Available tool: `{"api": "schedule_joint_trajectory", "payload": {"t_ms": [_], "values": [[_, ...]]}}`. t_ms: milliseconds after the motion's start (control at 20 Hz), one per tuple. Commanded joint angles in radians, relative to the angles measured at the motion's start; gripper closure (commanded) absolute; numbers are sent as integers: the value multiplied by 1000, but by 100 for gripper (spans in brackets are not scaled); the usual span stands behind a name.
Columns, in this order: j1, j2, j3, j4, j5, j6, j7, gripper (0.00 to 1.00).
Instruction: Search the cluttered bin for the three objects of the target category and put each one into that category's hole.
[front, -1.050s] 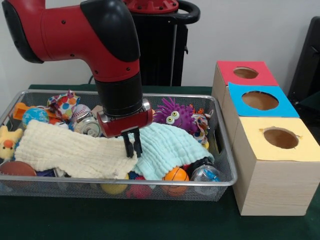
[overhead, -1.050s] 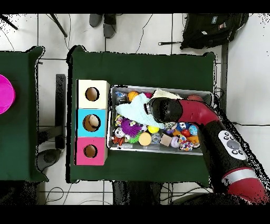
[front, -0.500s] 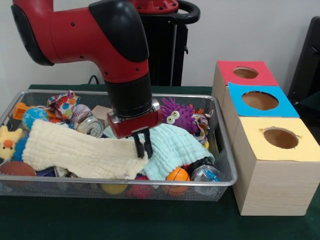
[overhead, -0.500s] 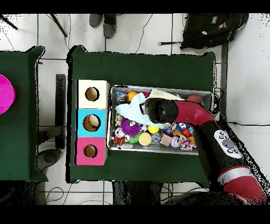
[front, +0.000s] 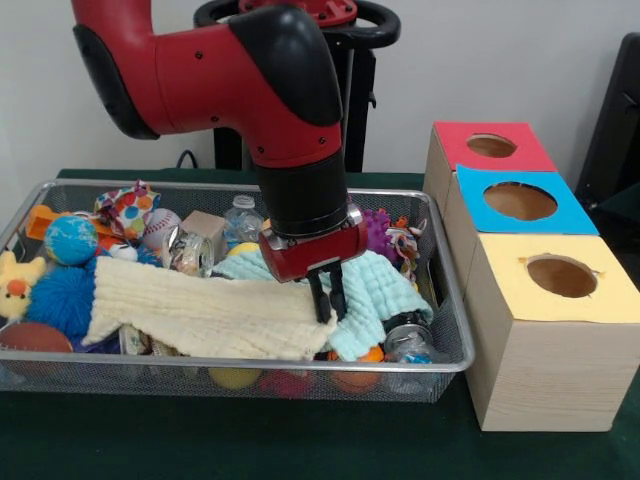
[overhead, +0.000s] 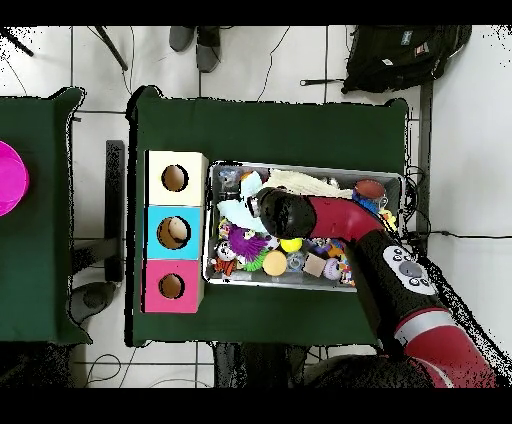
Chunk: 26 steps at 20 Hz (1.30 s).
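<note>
Balls press against the mesh bin's front wall at the frame's bottom, half buried. Above them, at centre, the jaws of the gripper are pinched shut on the cream cloth where it meets the teal cloth. Dragging could snag both cloths and spill toys. Behind sit a purple monster and a blue ball; three holed boxes fill the right.
</note>
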Motion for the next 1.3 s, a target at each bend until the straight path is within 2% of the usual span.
{"api": "schedule_joint_trajectory", "payload": {"t_ms": [50, 250, 300, 450, 500, 850, 1300], "values": [[61, 51, -4, 112, 86, -85, 288, 100], [77, 43, -23, 113, 99, -97, 272, 100], [78, 43, -27, 112, 110, -105, 255, 0], [69, 39, -25, 123, 123, -133, 273, 0], [77, 34, -35, 109, 118, -80, 237, 0], [66, 17, -42, 144, 157, -87, 241, 0], [78, -128, -68, 216, 192, -50, 252, 0]]}}
